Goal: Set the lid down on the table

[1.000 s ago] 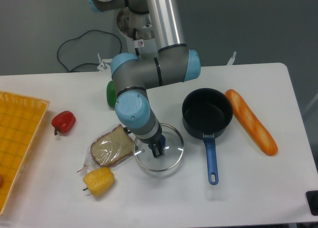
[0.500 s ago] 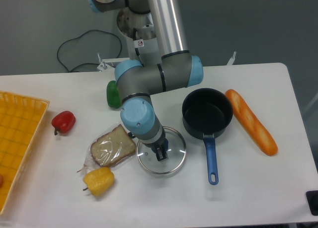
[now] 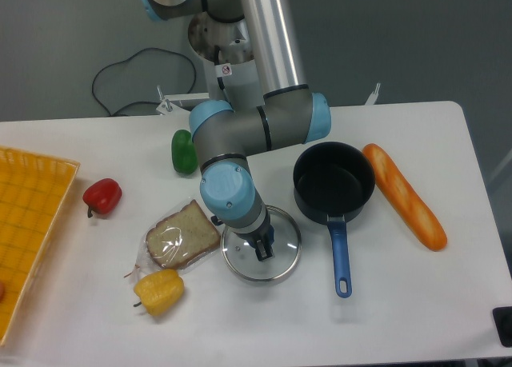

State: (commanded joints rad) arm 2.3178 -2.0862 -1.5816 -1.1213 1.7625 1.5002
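My gripper (image 3: 263, 249) pinches the knob of the lid (image 3: 282, 253), jaws narrow around it. The lid sits near the table's (image 3: 416, 303) front edge, just left of the saucepan (image 3: 334, 183).

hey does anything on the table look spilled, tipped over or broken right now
Nothing stands out. The saucepan sits upright and empty, the lid lies flat on the table under the hand, and the bread slice, peppers and baguette lie intact.

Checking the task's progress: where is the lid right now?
The lid lies low at the table's front centre, under the gripper, between the bagged bread and the saucepan.
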